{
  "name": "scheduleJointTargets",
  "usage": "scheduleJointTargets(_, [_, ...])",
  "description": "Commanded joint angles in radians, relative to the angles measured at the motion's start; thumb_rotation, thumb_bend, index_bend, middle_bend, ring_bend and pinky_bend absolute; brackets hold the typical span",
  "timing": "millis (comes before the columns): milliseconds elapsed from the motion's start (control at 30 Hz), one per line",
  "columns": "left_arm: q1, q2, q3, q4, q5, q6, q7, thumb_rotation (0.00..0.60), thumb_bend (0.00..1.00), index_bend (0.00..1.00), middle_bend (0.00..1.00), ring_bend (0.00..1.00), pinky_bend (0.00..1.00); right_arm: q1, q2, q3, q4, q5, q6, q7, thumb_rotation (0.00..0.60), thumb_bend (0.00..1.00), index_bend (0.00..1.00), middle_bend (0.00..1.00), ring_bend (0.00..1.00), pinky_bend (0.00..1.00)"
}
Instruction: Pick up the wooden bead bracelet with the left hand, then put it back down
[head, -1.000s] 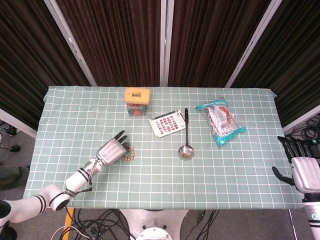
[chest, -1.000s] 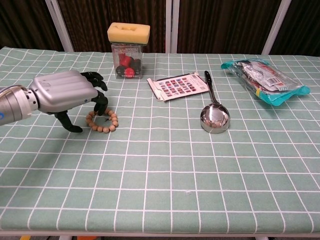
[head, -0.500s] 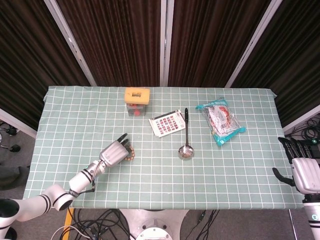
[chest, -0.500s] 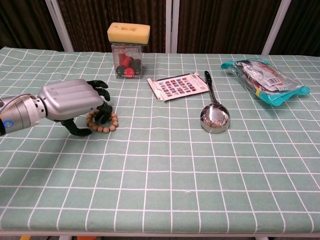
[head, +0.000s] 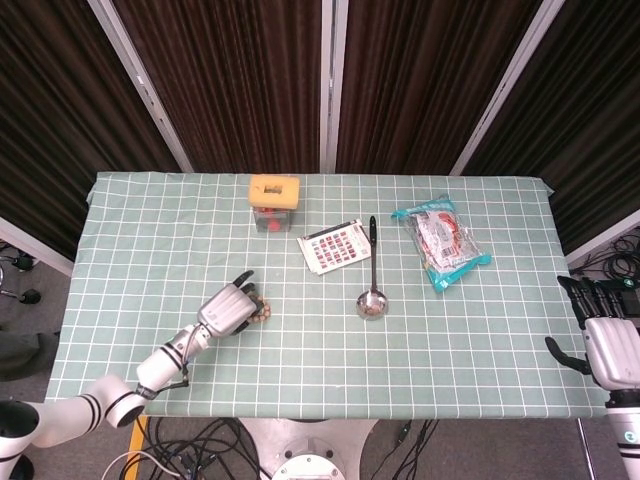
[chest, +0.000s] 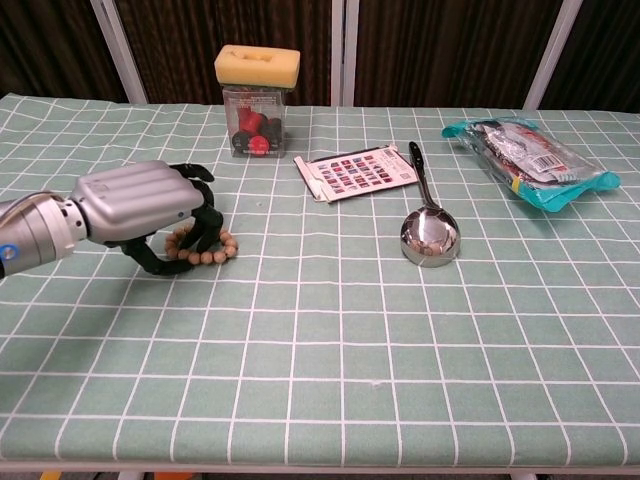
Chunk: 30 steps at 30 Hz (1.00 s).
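The wooden bead bracelet (chest: 214, 253) lies flat on the green checked cloth at the left front; in the head view only its right edge (head: 264, 311) shows past the hand. My left hand (chest: 140, 205) (head: 228, 310) covers it from the left, palm down. Its dark fingers (chest: 203, 226) curl into the ring and the thumb presses the near left beads, so the bracelet is pinched while still on the table. My right hand (head: 610, 350) hangs off the table's right front corner with fingers apart, holding nothing.
A clear box with a yellow sponge lid (chest: 257, 100) stands behind the bracelet. A colour card (chest: 356, 171), a metal ladle (chest: 429, 236) and a teal snack packet (chest: 525, 152) lie to the right. The table edge (chest: 320, 466) runs along the front.
My left hand has moved right and down over the bracelet, and its fingers have curled in around the beads. The bracelet has stayed in place. The right hand is unmoved.
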Motion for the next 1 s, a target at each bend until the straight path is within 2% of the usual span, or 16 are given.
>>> scheduleJointTargets(33, [0.038, 0.013, -0.014, -0.027, -0.017, 0.083, -0.216, 0.6, 0.38, 0.57, 0.62, 0.29, 0.13, -0.002, 0.001, -0.001, -0.001, -0.004, 0.004, 0.001, 0.6, 0.19, 0.0, 0.09, 0.0, 0.0])
scheduleJointTargets(167, [0.072, 0.035, -0.039, -0.063, -0.062, 0.121, -0.489, 0.6, 0.41, 0.58, 0.63, 0.32, 0.15, -0.005, 0.002, -0.001, -0.003, -0.008, 0.01, 0.006, 0.6, 0.19, 0.0, 0.09, 0.0, 0.0])
scheduleJointTargets(267, [0.091, 0.066, -0.062, -0.115, -0.106, 0.115, -0.743, 0.6, 0.43, 0.59, 0.63, 0.32, 0.15, -0.006, 0.003, -0.003, -0.005, -0.014, 0.014, 0.007, 0.6, 0.18, 0.0, 0.09, 0.0, 0.0])
scheduleJointTargets(433, [0.099, 0.146, -0.081, -0.244, -0.172, 0.005, -1.217, 0.6, 0.43, 0.59, 0.64, 0.32, 0.16, -0.007, 0.003, -0.004, -0.008, -0.022, 0.02, 0.009, 0.6, 0.18, 0.0, 0.09, 0.0, 0.0])
scheduleJointTargets(600, [0.082, 0.208, -0.083, -0.317, -0.154, -0.096, -1.645, 0.6, 0.43, 0.58, 0.63, 0.32, 0.17, -0.01, 0.006, -0.004, -0.013, -0.023, 0.025, 0.009, 0.6, 0.18, 0.0, 0.09, 0.0, 0.0])
scheduleJointTargets(800, [0.06, 0.233, -0.069, -0.332, -0.085, -0.122, -1.969, 0.6, 0.45, 0.57, 0.62, 0.32, 0.17, -0.012, 0.009, -0.004, -0.017, -0.023, 0.028, 0.009, 0.6, 0.18, 0.0, 0.08, 0.0, 0.0])
scheduleJointTargets(1000, [0.038, 0.241, -0.061, -0.321, -0.051, -0.114, -2.178, 0.6, 0.45, 0.54, 0.6, 0.32, 0.17, -0.014, 0.011, -0.003, -0.015, -0.023, 0.03, 0.014, 0.6, 0.18, 0.0, 0.08, 0.0, 0.0])
